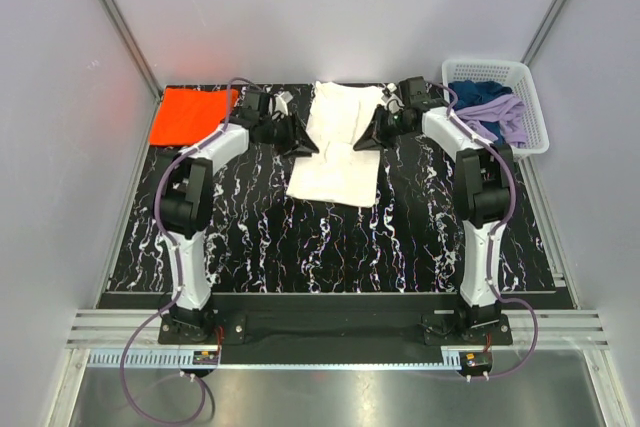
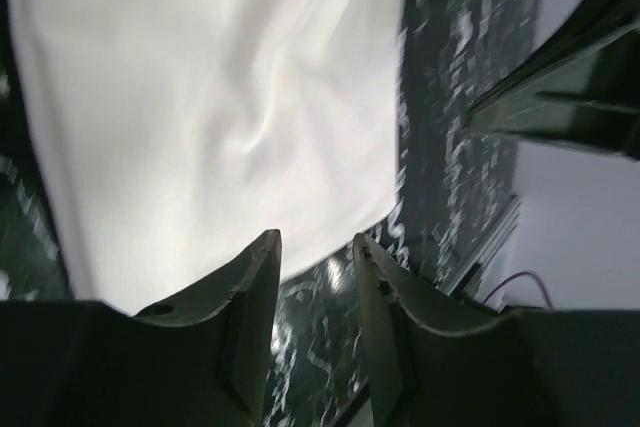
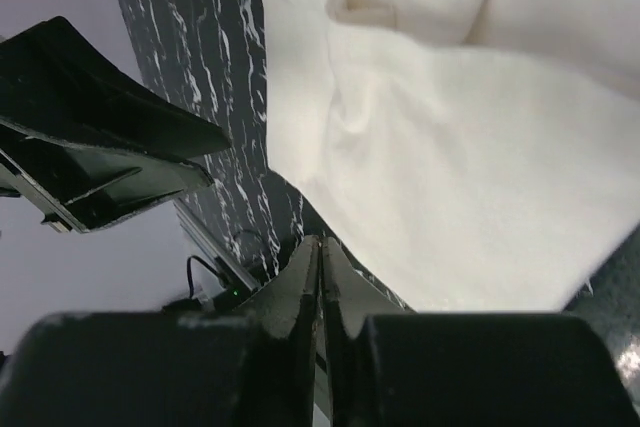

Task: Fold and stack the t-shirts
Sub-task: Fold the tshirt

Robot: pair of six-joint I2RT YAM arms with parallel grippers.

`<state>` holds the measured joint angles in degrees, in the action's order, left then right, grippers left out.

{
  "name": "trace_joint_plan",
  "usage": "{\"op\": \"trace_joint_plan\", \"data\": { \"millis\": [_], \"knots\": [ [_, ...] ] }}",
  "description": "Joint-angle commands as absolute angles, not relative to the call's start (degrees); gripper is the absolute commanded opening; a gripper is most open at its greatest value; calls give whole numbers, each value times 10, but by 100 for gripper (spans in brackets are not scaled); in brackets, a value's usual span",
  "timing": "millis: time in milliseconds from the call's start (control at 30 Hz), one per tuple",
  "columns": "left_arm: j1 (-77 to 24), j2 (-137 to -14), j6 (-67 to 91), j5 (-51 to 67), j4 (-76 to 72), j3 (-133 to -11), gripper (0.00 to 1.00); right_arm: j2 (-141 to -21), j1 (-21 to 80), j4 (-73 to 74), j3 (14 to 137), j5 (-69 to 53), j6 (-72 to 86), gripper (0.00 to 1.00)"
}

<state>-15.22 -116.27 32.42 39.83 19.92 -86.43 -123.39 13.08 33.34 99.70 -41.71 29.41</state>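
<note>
T-shirt (image 1: 335, 147) edges behind left tool (image 1: 306, 147), right tool (image 1: 360, 143)

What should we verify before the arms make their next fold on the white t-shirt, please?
1. Left fingers empty: ok, apart, nothing between them.
2. Right fingers empty: ok, shut, no cloth pinched.
3. White t-shirt folded neatly: not ok, outline uneven and creased.
4. Orange t-shirt out of the way: ok, far left corner, apart from the white one.
5. Which face of the white t-shirt is up: cannot tell.
</note>
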Motion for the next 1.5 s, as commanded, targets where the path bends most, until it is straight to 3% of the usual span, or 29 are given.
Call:
{"op": "trace_joint_plan", "data": {
  "millis": [0, 233, 333, 467, 700, 800, 833, 933, 967, 1200, 1467],
  "knots": [
    [-144, -1234, 414, 459, 17, -889, 40, -1287, 125, 268, 1027, -432, 364, 11],
    [-121, -1392, 504, 445, -79, -975, 35, -1369, 87, 179, 1023, -413, 403, 12],
    [-85, -1417, 546, 430, -93, -951, 31, -1385, 59, 192, 1009, -396, 384, 12],
    [-69, -1401, 507, 429, -64, -942, 33, -1387, 35, 234, 1015, -381, 337, 13],
    [-73, -1307, 390, 454, 88, -942, 41, -1333, 34, 311, 1056, -402, 301, 27],
    [-74, -1223, 291, 419, 199, -929, 46, -1271, 34, 375, 1039, -374, 265, 44],
    [-73, -1203, 266, 397, 225, -921, 48, -1238, 33, 384, 1010, -367, 258, 52],
    [-72, -1113, 190, 347, 286, -852, 59, -1192, 37, 383, 920, -389, 251, 59],
    [-72, -1073, 190, 341, 268, -819, 62, -1170, 44, 381, 898, -404, 249, 66],
    [-79, -1050, 250, 370, 202, -663, 59, -1074, 85, 247, 684, -421, 318, 68],
    [-87, -1137, 261, 363, 209, -681, 58, -1077, 105, 134, 577, -394, 402, 65]
  ]
}}
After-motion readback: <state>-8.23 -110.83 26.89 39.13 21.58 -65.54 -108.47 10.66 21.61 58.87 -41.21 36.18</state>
